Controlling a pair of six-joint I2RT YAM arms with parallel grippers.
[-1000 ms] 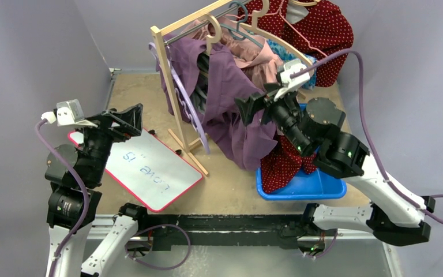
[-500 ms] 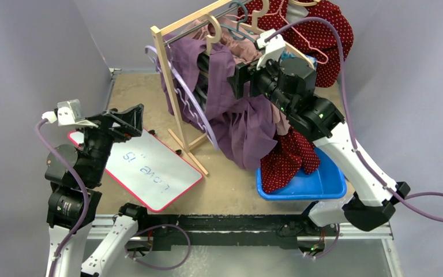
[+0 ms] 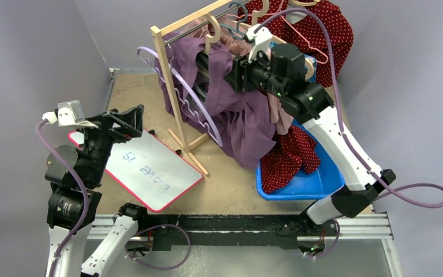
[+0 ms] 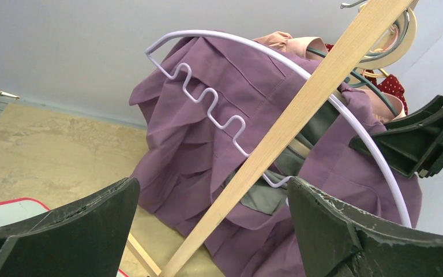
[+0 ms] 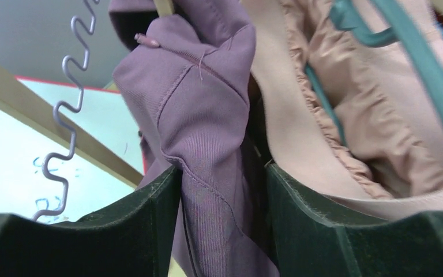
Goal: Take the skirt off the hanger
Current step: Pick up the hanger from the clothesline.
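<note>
Top external view: grey walls [image 3: 34, 52] enclose a tan bench [image 3: 132, 98]. The purple skirt [image 3: 236, 121] hangs on its hanger [image 3: 199, 104] from the wooden rack [image 3: 162, 52]. The right gripper [image 3: 232, 74] straddles the skirt's waistband, grip uncertain. The left gripper [image 3: 135, 118] is wide, left of the rack.

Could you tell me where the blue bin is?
In the top view, the blue bin sits on the right, beside the purple skirt, holding a red dotted garment.
</note>
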